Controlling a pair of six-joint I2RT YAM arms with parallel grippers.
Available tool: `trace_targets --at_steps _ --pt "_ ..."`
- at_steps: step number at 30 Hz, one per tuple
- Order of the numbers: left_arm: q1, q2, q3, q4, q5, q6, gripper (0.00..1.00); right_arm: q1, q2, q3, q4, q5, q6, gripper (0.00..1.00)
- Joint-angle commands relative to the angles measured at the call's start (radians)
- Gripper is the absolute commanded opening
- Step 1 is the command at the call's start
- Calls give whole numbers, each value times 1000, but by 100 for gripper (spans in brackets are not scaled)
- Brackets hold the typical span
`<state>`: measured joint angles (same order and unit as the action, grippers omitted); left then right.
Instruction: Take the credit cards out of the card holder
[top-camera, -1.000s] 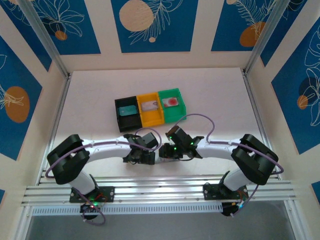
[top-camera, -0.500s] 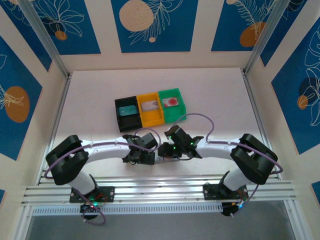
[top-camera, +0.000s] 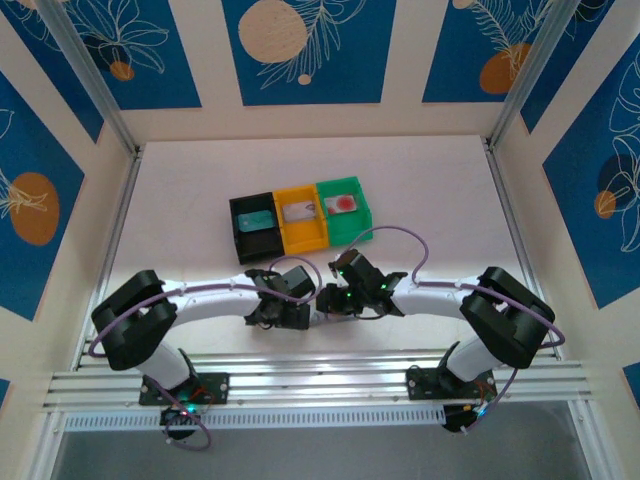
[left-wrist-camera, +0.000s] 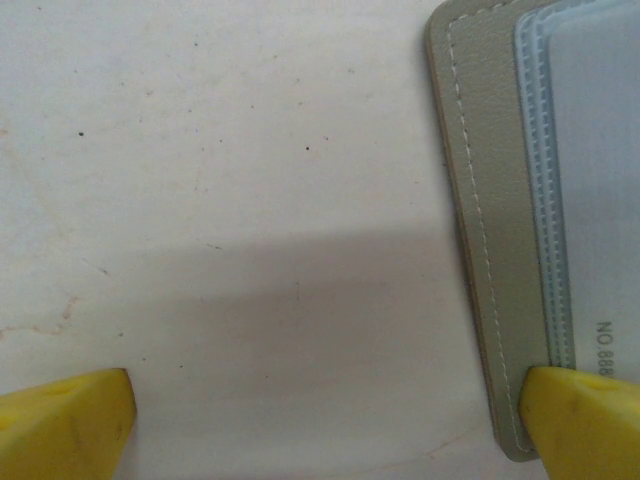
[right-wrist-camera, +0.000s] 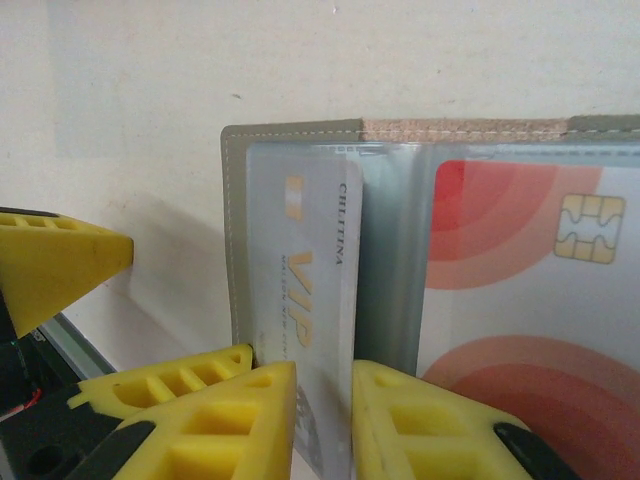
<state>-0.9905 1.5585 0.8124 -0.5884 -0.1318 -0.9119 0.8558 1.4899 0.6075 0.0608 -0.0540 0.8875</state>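
Pale table (top-camera: 430, 180), three bins (top-camera: 300, 220) in a row. One card holder (right-wrist-camera: 290, 132) lies open under my fingers, two credit cards (right-wrist-camera: 520, 300) in its pockets. My left gripper (left-wrist-camera: 325, 420) gapes wide, one finger at the holder's corner. My right gripper (right-wrist-camera: 325, 400) stands narrow over the VIP card (right-wrist-camera: 300, 260); I cannot tell whether it grips.

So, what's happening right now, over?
Left gripper wide open, at card holder corner. Right gripper narrow over VIP card, grip unclear. Nothing blocking.

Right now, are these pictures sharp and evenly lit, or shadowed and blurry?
Left wrist view: a soft shadow band crosses the table, card holder stitching crisp. Right wrist view: VIP card lettering slightly soft. Top external view: evenly lit.
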Motion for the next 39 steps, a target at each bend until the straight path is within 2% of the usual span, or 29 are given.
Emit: trace_targets --at_steps 1,26,39 --pt "4 53 -58 41 50 -19 100 0 4 -5 30 -35 -11 21" --pt "4 60 -51 39 54 -15 100 -4 -21 -14 26 -30 -13 11" --pt "3 60 -53 39 55 -16 100 -29 -48 -28 1 -35 -28 10"
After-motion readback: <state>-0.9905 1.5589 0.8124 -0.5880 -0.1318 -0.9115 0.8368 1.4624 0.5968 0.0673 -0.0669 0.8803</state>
